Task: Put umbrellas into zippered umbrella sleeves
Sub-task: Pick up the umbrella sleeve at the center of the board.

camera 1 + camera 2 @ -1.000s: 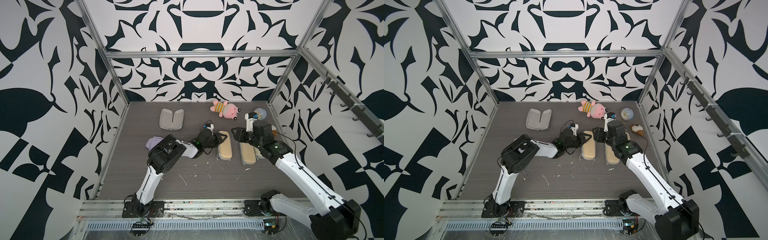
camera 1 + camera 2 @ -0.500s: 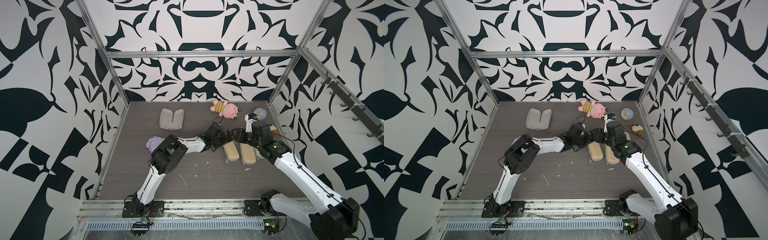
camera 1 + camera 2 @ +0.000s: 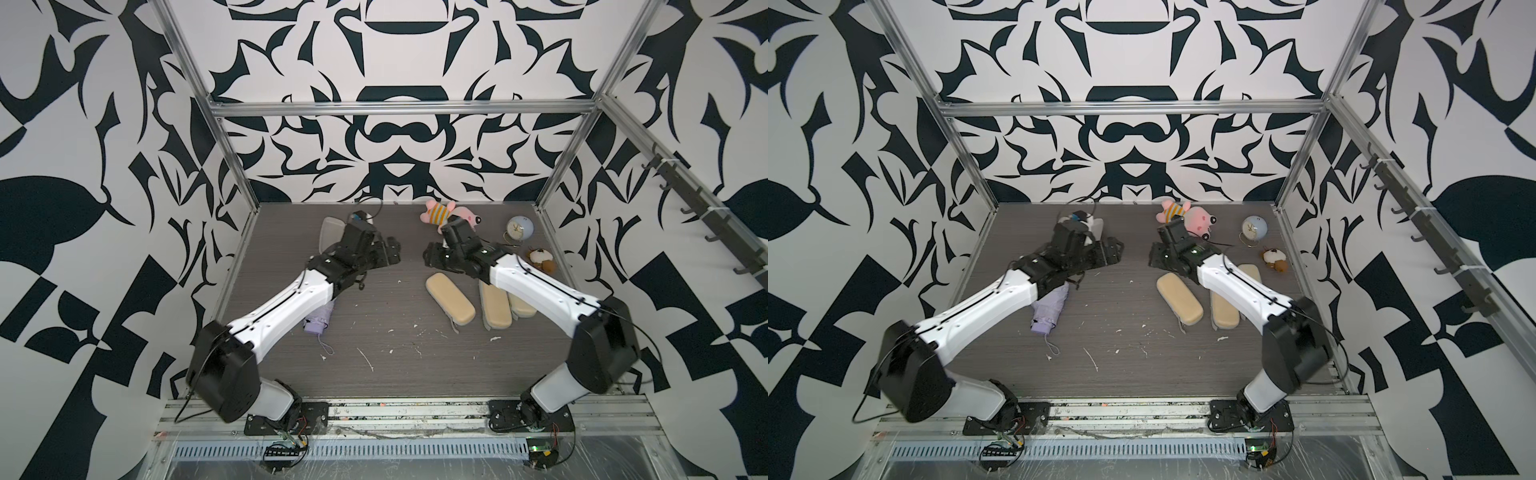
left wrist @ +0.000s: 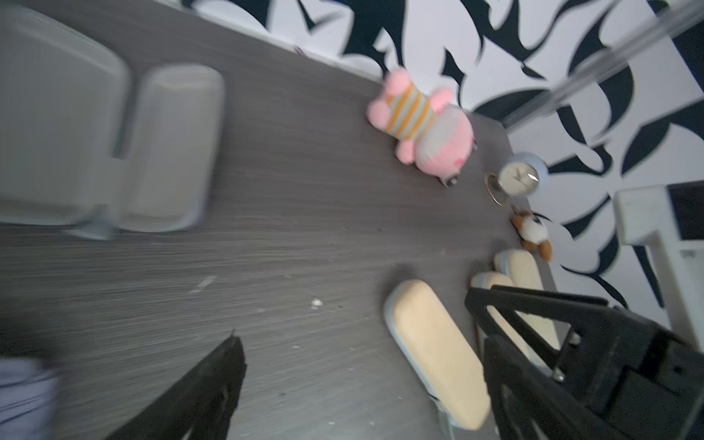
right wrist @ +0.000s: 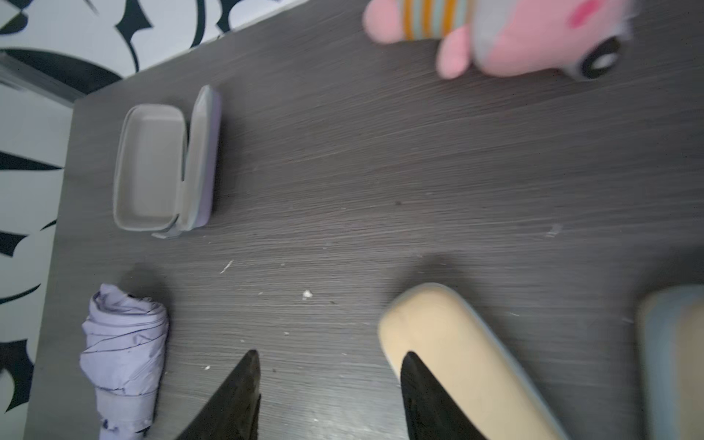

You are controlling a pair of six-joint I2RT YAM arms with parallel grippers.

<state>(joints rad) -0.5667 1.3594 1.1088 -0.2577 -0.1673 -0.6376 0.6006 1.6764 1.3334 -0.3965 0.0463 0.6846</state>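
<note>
Three closed beige sleeves lie side by side around 3 o'clock on the table [image 3: 395, 370]. The inner beige sleeve [image 3: 450, 299] is tilted, ends toward 10 and 4. Next to it is the middle beige sleeve [image 3: 494, 309], then the outer beige sleeve [image 3: 521, 308], partly hidden under the right arm [image 3: 540, 291]. The lavender sleeve [image 5: 164, 164] sits at 11 o'clock near the back wall, hinged open with its pale lining up and nothing inside. In both top views the left gripper [image 3: 392, 253] hides most of it. The lavender umbrella [image 3: 1048, 309] lies folded on the table at 8 o'clock, outside any sleeve, handle end toward 6. The left arm [image 3: 286, 307] crosses over its far end. The left gripper's fingers [image 4: 213, 381] are spread wide, with nothing held between them. The right gripper [image 5: 330, 355] hovers just on the 12 o'clock side of the inner beige sleeve, fingers partway apart, gripping nothing. One finger overlaps that sleeve in the wrist view; cannot tell whether it touches. The two grippers point at each other across the middle of the table, apart. A pink plush toy [image 3: 449, 212] is at 1 o'clock, a small clock [image 3: 519, 228] at 2, and a small brown-and-white plush [image 3: 541, 259] just beyond it toward 3.
</note>
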